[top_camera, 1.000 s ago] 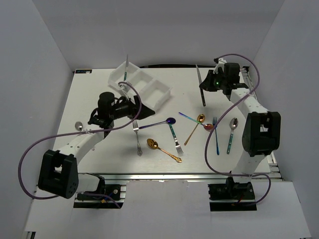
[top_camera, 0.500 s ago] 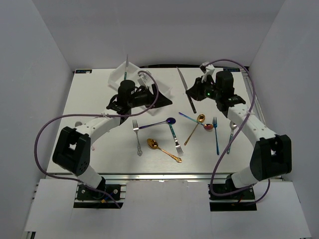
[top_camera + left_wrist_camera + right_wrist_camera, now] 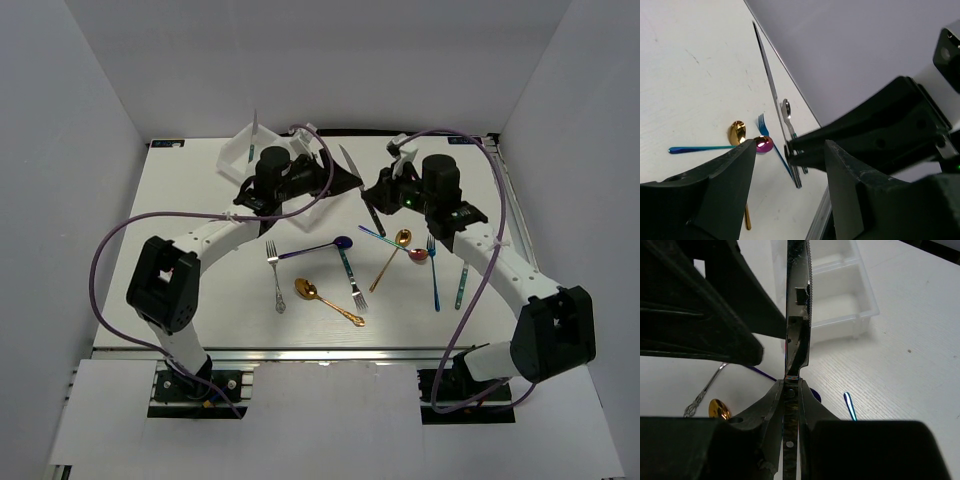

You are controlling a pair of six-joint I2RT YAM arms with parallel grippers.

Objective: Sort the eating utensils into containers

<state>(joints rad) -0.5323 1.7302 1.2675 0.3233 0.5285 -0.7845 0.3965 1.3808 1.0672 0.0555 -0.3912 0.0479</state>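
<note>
one silver knife point(image 3: 350, 166) is clenched in the right hand point(image 3: 377, 196), held up just right of the white tray point(image 3: 238, 150). the left hand point(image 3: 345, 181), fingers spread, hovers beside its blade. a gold spoon point(image 3: 306, 290) lies on the table point(image 3: 230, 322), nearer than the tray.

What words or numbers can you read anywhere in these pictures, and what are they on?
None: no view shows a word, number, brand or sign.
The white tray and the knife are plain.
The small green light on the right arm is only a lamp, not writing.
</note>
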